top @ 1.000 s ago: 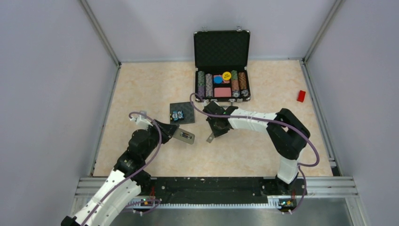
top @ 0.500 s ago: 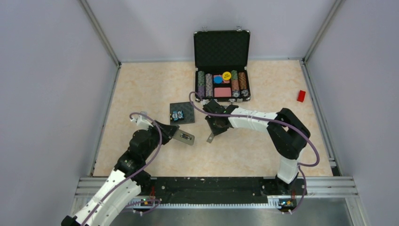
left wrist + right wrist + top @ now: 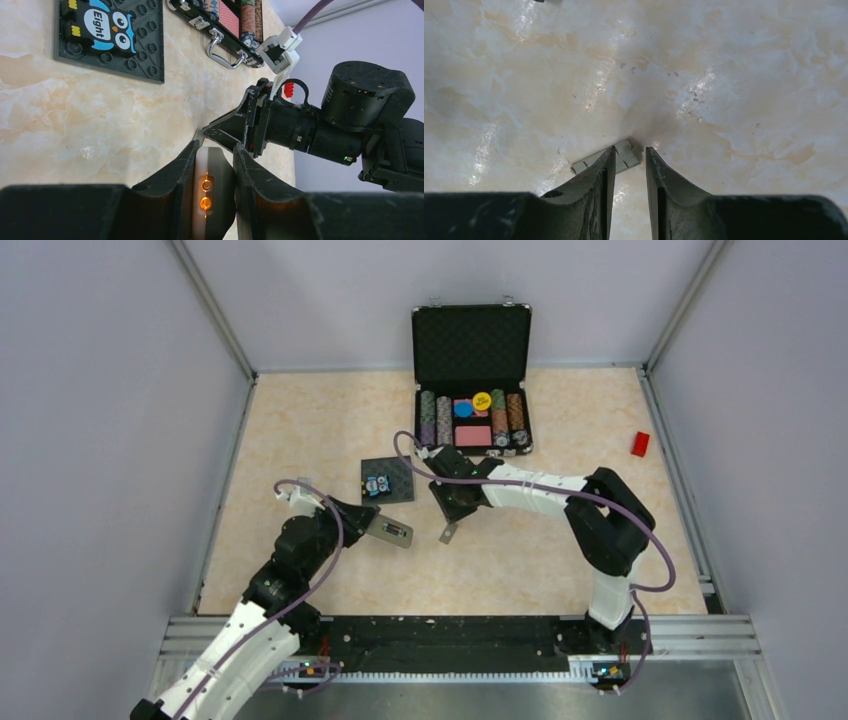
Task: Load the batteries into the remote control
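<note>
Grey-backed and pale at the edge, the slim rectangular remote control (image 3: 209, 186) is pinched between the two fingers of the left tool (image 3: 216, 150), a little left of the middle of the pale marbled surface (image 3: 300, 430). Two small orange-lit rounds show on the face turned to that wrist's camera; what they are I cannot tell.

Just to its right, the right tool (image 3: 630, 148) points down at the surface, its fingers a narrow gap apart and pinching nothing. A small flat grey plastic cover (image 3: 591, 161) lies on the surface at their tips.

Behind them lie a black studded square pad (image 3: 395, 472) and an open black case (image 3: 470, 340) of coloured poker chips (image 3: 440, 420). A small red block (image 3: 640, 444) sits far right.
</note>
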